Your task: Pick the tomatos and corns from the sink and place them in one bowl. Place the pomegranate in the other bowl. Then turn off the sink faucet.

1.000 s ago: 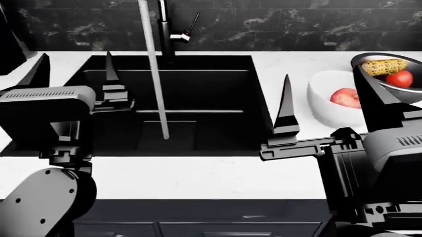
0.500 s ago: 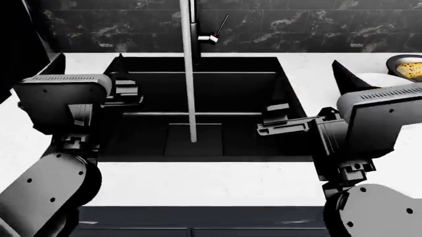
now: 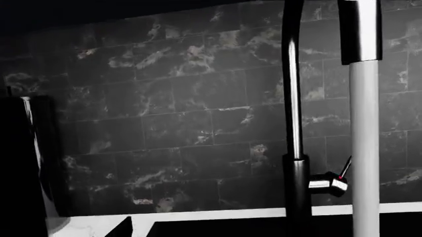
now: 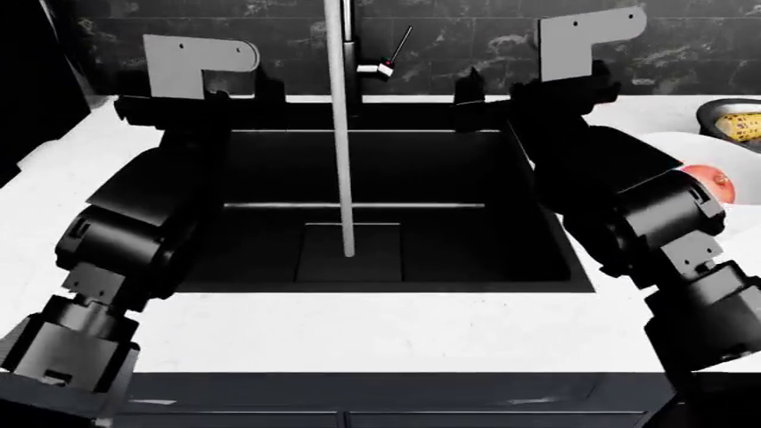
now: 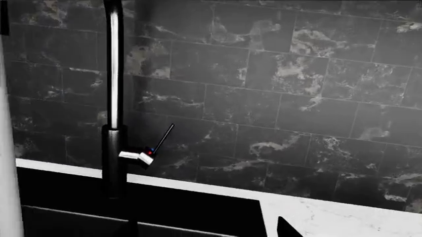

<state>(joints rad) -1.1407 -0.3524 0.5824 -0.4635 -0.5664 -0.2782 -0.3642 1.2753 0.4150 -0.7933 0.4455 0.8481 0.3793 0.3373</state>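
Count of items visible at the sink station.
One sink [image 4: 523, 178], one faucet [image 4: 352, 36] with one lever handle [image 4: 398, 45], one water stream [image 4: 344, 152], two bowls, one corn [image 4: 743, 127], one pomegranate [image 4: 710, 181], two robot arms.

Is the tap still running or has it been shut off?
Running: a stream of water falls from the tap into the sink.

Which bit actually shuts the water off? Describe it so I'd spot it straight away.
Find the black sink sunk in the white counter, then the tall dark faucet behind it. From the faucet's side juts a silver block with a thin black lever, the faucet handle; it alone bears red and blue dots.
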